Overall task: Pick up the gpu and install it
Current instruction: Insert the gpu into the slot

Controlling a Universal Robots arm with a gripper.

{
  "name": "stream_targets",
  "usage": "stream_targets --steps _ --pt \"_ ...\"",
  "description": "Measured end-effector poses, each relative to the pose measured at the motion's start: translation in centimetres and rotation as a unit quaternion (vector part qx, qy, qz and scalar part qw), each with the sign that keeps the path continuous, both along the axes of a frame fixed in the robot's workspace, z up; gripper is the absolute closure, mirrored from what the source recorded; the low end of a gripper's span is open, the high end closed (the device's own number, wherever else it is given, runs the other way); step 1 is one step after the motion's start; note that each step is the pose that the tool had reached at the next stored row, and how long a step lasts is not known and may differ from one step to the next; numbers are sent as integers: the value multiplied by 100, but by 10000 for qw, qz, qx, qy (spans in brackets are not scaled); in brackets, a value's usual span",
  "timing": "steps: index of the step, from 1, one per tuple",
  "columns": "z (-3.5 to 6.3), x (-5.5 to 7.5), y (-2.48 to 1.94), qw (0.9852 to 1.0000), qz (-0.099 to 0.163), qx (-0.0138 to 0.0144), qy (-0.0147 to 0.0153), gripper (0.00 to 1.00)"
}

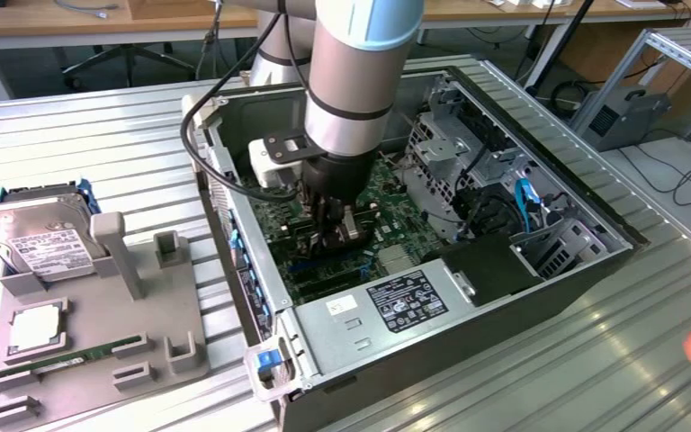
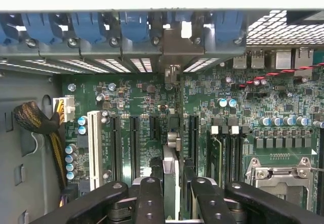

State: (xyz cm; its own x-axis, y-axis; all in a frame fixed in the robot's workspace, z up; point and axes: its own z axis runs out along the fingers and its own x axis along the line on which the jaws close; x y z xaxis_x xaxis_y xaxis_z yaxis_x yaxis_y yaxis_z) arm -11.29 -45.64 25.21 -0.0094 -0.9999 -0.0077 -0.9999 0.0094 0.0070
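Your arm stands upright inside the computer case (image 1: 561, 261), gripper (image 2: 172, 183) pinching the edge-on gpu (image 2: 171, 171) above the motherboard (image 2: 147, 107).

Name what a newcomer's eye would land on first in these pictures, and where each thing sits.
First, the big grey robot arm plunging into the open computer case, its gripper low over the green motherboard and gripping the gpu edge-on above the slots. Next, toward the exterior view's left, the grey parts holder with a hard drive standing at its far end.
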Motion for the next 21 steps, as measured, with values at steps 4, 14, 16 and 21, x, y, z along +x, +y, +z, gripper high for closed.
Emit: stream_targets --steps 4,14,16,21 --pt "-2 0 0 10000 0 2 -1 67" --pt "8 0 0 10000 0 -3 1 54" --pt "31 0 1 10000 1 -1 0 54" --pt "139 0 9 10000 0 -2 1 54"
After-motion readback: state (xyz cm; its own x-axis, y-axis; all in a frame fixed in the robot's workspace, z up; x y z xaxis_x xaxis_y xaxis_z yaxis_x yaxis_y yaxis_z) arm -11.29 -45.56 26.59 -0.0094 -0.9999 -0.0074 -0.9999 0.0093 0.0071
